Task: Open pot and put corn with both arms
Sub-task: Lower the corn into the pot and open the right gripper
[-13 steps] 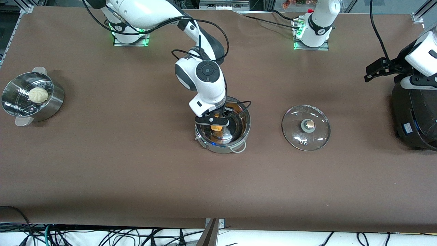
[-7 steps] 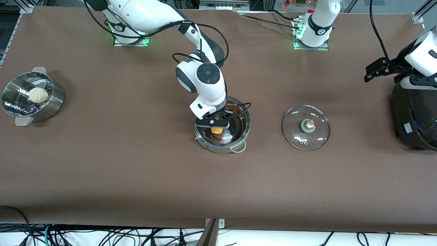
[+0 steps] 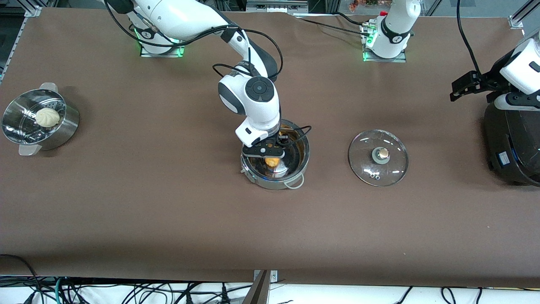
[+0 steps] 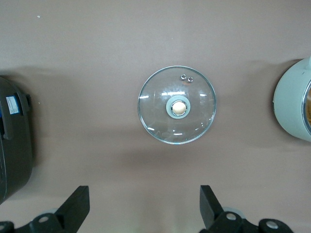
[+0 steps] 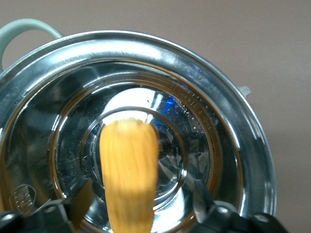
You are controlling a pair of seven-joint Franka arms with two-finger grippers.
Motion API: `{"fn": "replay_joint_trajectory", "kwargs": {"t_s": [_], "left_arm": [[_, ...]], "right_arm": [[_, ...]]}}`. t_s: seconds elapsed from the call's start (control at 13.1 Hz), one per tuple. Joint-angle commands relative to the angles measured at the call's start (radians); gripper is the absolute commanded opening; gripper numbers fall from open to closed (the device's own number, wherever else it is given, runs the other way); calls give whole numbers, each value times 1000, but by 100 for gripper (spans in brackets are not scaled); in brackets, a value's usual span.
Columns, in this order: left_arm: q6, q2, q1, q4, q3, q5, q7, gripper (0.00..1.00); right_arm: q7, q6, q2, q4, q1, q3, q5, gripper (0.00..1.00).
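The shiny steel pot (image 3: 274, 183) stands uncovered at the table's middle. The yellow-orange corn (image 3: 271, 161) is inside it, over the pot's floor; whether it rests on the floor I cannot tell. My right gripper (image 3: 270, 153) hangs just above the corn, inside the rim. In the right wrist view the corn (image 5: 129, 170) lies between the two fingers of the right gripper (image 5: 142, 194), which stand open and clear of it inside the pot (image 5: 233, 121). The glass lid (image 3: 378, 157) with its brass knob lies flat on the table beside the pot, toward the left arm's end. My left gripper (image 3: 459, 87) waits open and empty, high over the table next to the black cooker.
A large black cooker (image 3: 512, 143) stands at the left arm's end of the table. A perforated steel steamer bowl (image 3: 72, 123) with a white bun (image 3: 47, 117) sits at the right arm's end. The left wrist view shows the lid (image 4: 177, 105) and the cooker (image 4: 12, 141).
The right gripper has shifted slightly toward the left arm's end over the pot. The corn shows lower in the pot than before. The left arm has not moved.
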Motion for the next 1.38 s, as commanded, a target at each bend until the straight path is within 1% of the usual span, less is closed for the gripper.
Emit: {"fn": "replay_joint_trajectory", "kwargs": {"t_s": [0.0, 0.15, 0.38, 0.61, 0.77, 0.92, 1.07, 1.3], "left_arm": [[-17, -5, -10, 10, 8, 10, -10, 100], [-17, -5, -9, 11, 8, 10, -10, 100], [-17, -5, -9, 11, 8, 10, -9, 100], [-23, -5, -9, 11, 10, 10, -8, 100], [-23, -5, -9, 10, 10, 10, -8, 100], [-23, -5, -9, 11, 10, 10, -8, 100], [-23, -5, -9, 11, 10, 10, -8, 100], [-23, -5, -9, 11, 10, 12, -8, 100]], "right_arm": [[17, -9, 20, 34, 13, -7, -21, 100], [11, -24, 10, 34, 10, -7, -20, 100], [8, -82, -12, 42, 10, -10, -20, 100], [-8, -154, -67, 42, -1, -15, -21, 100], [-26, -191, -101, 42, -1, -30, -21, 100], [-118, -249, -144, 42, -15, -42, -20, 100], [-228, -298, -188, 42, -74, -53, -12, 100], [-402, -357, -254, 42, -217, -52, 0, 100]]}}
